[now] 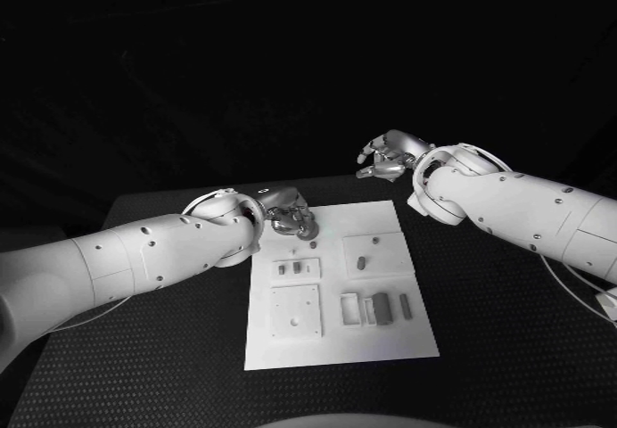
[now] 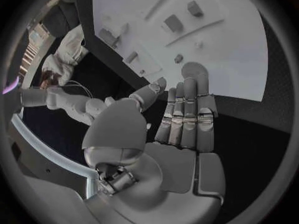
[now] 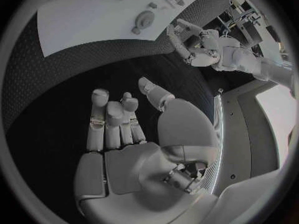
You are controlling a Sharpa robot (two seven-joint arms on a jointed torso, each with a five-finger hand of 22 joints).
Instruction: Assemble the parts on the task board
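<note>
While its fingers lie straight and close together with nothing between them, the left hand hovers over the far left corner of the task board, empty. Small grey parts lie on the board nearer the robot, apart from those fingertips. Over bare black table beyond the board's far right corner hangs the right hand, fingers loosely spread and slightly curled, holding nothing, well apart from the parts.

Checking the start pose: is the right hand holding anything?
No, the right hand is open: fingers apart, palm bare, above the black table.
</note>
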